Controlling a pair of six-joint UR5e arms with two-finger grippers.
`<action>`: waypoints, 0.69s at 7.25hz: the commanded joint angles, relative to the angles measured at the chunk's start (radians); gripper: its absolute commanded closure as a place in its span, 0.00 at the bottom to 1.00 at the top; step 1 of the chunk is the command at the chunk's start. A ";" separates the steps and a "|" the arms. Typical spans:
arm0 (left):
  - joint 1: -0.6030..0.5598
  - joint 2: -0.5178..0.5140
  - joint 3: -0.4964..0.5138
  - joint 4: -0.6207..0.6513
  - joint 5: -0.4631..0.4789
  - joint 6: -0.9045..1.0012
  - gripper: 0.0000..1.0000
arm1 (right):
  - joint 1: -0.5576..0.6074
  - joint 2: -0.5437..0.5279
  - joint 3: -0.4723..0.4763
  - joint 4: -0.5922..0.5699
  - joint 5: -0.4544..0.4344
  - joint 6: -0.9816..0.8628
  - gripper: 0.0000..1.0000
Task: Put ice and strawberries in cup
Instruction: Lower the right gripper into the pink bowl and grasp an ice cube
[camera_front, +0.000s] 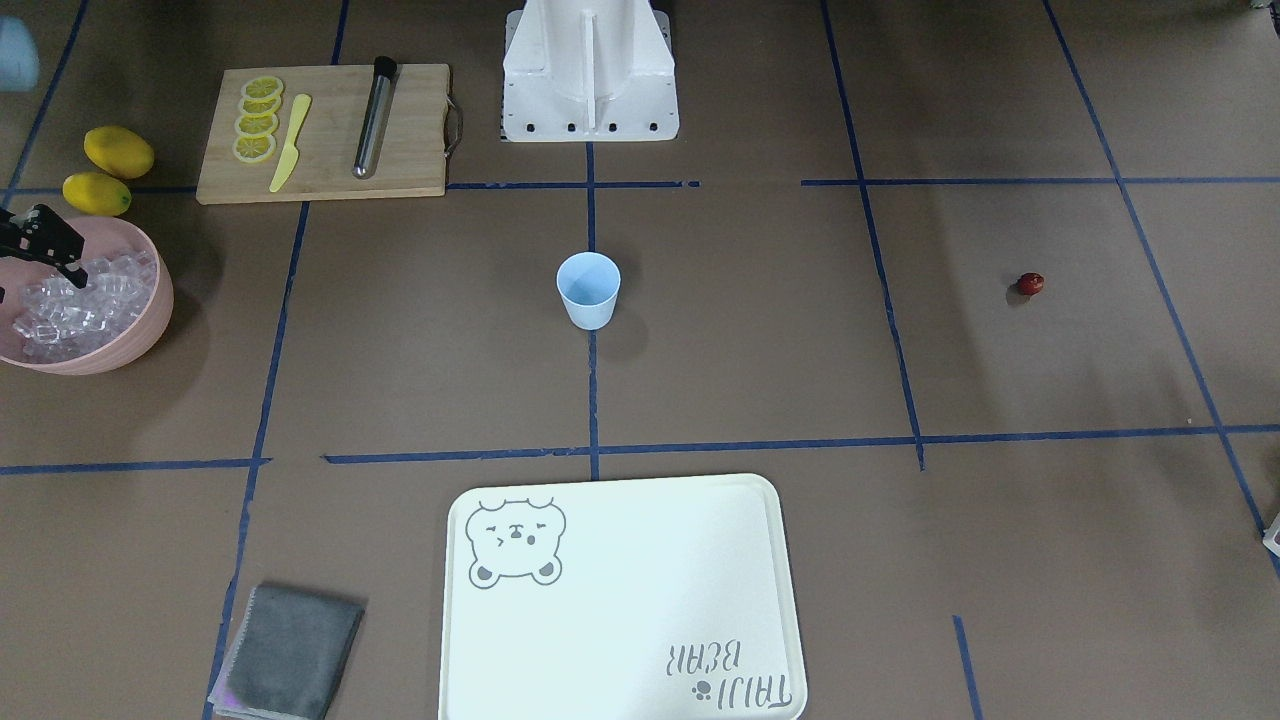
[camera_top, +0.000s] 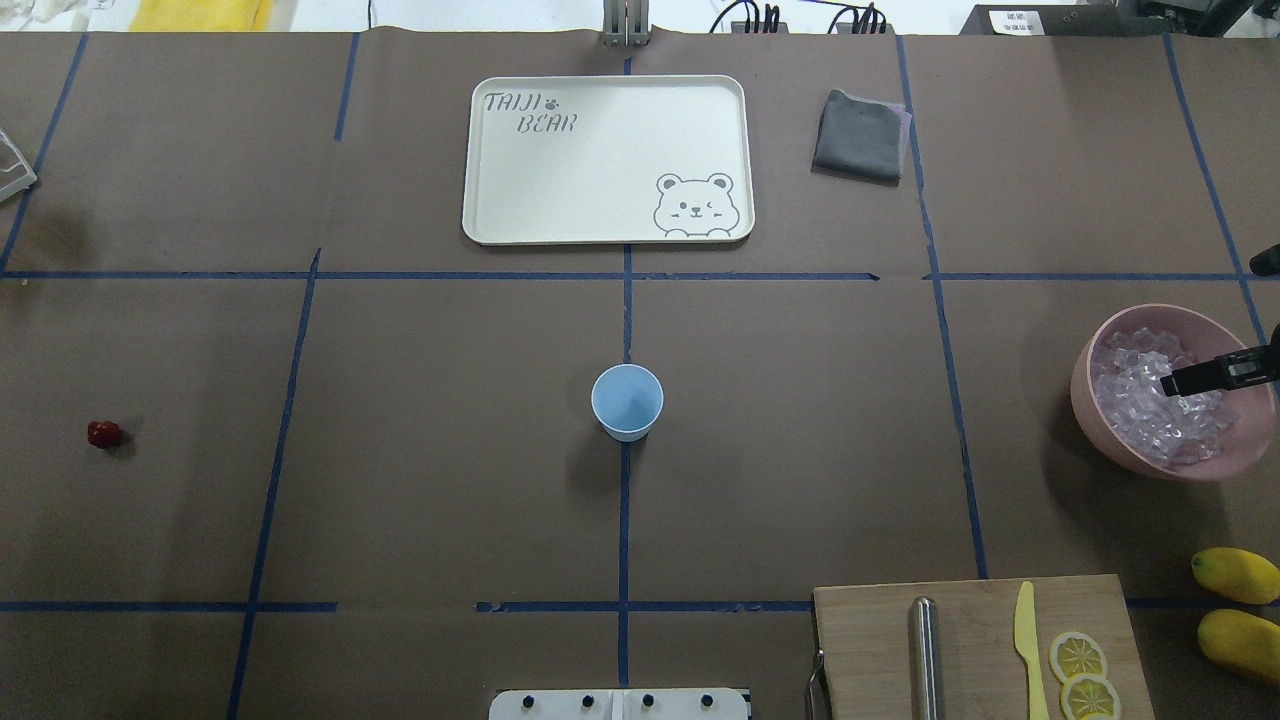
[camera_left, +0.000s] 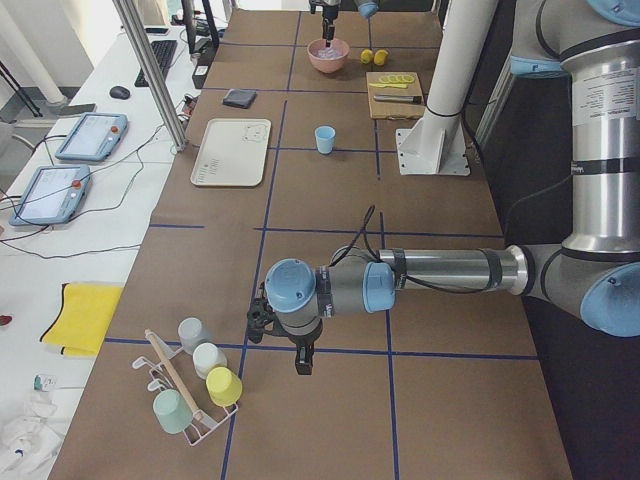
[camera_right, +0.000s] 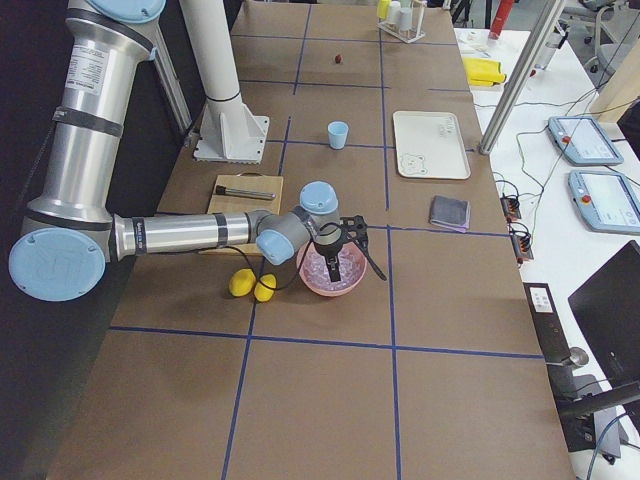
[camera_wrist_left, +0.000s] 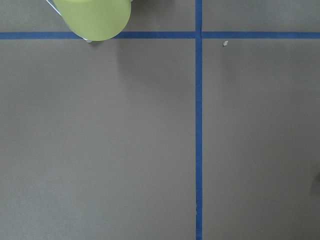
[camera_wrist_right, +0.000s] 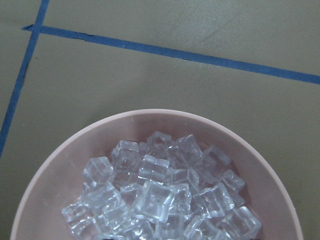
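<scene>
The right gripper (camera_right: 355, 272) hangs over the pink bowl (camera_top: 1085, 370) at the worktop's right end, its fingers spread open: one reaches down over the ice (camera_top: 1150, 400) heaped in the bowl, and the other points out past the rim. The cup (camera_front: 588, 290) stands upright on the middle of the worktop, well apart from the bowl and from the strawberry (camera_front: 1030, 284), which lies on bare paper towards the left. The left gripper (camera_left: 303, 365) hovers low over the worktop's left end near a rack of cups (camera_left: 195, 385); I cannot tell how its fingers stand.
</scene>
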 joint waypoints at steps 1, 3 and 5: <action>0.000 0.000 0.001 0.002 -0.001 0.000 0.00 | -0.027 -0.011 -0.002 0.000 -0.003 -0.002 0.10; 0.000 0.000 0.004 0.002 -0.001 0.000 0.00 | -0.033 -0.025 -0.002 0.000 0.003 -0.007 0.31; 0.000 0.000 0.005 0.002 -0.001 0.000 0.00 | -0.030 -0.032 0.004 0.000 0.004 -0.009 0.90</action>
